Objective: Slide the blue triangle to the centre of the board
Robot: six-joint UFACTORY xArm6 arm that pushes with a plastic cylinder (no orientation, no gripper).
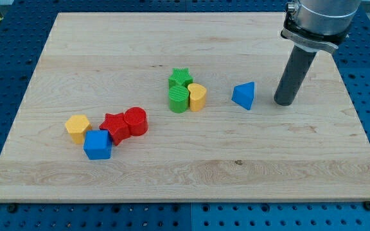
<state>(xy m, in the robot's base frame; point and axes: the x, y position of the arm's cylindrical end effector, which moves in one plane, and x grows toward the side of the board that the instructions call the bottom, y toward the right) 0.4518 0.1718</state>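
Observation:
The blue triangle [244, 95] lies on the wooden board [185, 173], right of the board's middle. My tip [284, 102] stands just to the triangle's right, a small gap apart from it. The dark rod rises from the tip toward the view's top right.
A green star [180, 78], a green cylinder [178, 99] and a yellow block [197, 97] cluster left of the triangle. At the view's lower left sit a yellow hexagon [78, 128], a blue block [97, 145], a red star [115, 126] and a red cylinder [135, 121].

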